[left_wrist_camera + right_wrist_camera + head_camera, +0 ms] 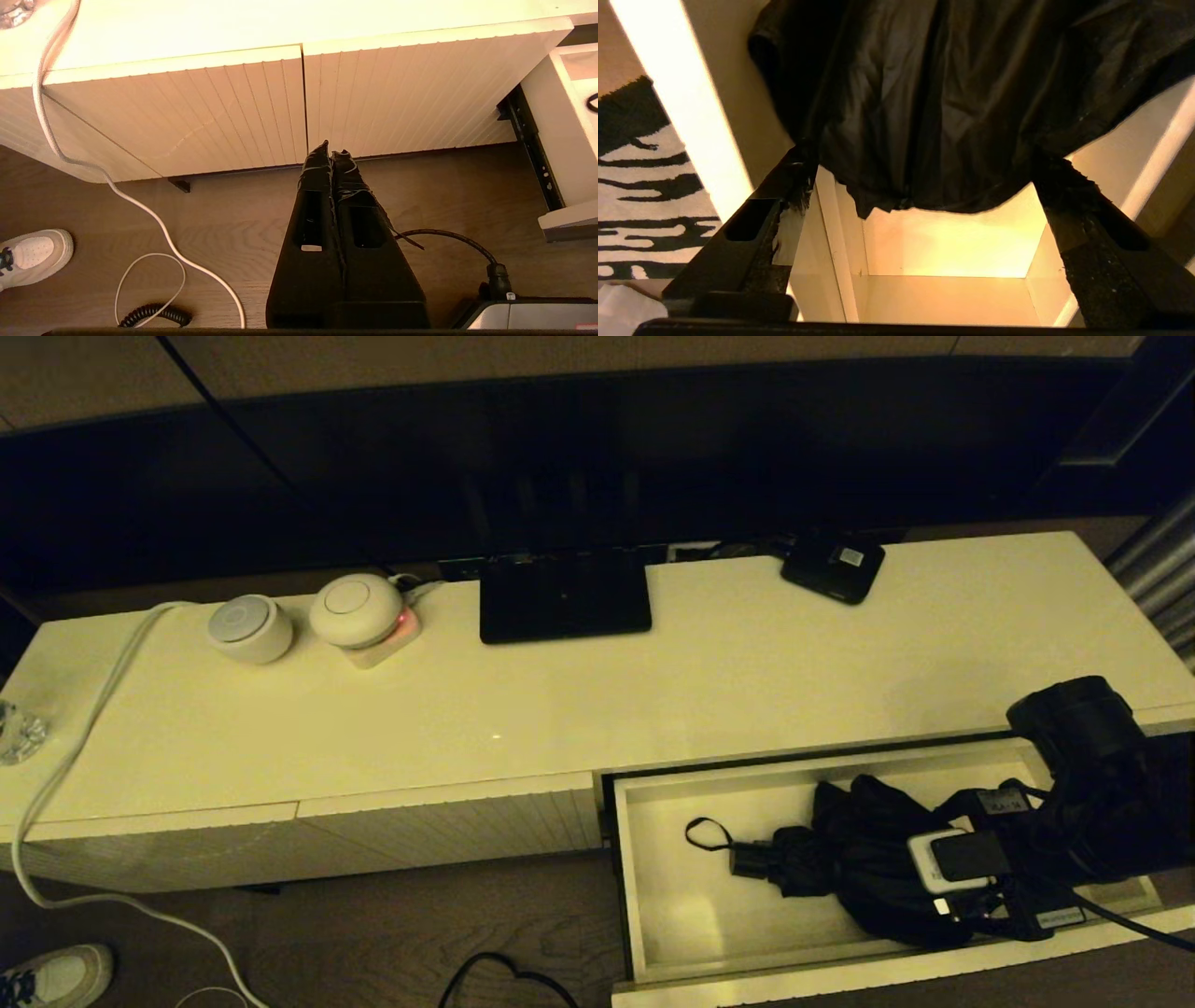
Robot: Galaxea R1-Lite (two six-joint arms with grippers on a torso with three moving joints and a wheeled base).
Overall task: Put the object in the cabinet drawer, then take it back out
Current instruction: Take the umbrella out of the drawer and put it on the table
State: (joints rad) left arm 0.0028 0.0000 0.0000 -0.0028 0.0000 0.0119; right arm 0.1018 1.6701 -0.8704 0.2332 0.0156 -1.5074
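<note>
The cabinet drawer (644,896) is pulled open at the right of the cream cabinet. The black umbrella (850,859) lies inside it, its short handle (752,859) and wrist loop (707,833) pointing left. My right arm (1083,784) reaches into the drawer from the right. In the right wrist view my right gripper (924,161) is open wide, its fingertips (803,161) flanking the bunched fabric (934,93) just above the drawer floor (948,242). My left gripper (329,149) hangs shut and empty over the floor before the closed ribbed fronts (224,107).
On the cabinet top stand a small black box with a white label (833,565), a flat black stand (564,595) and two round white devices (250,627). A white cable (75,756) runs down to the floor near a shoe (56,975).
</note>
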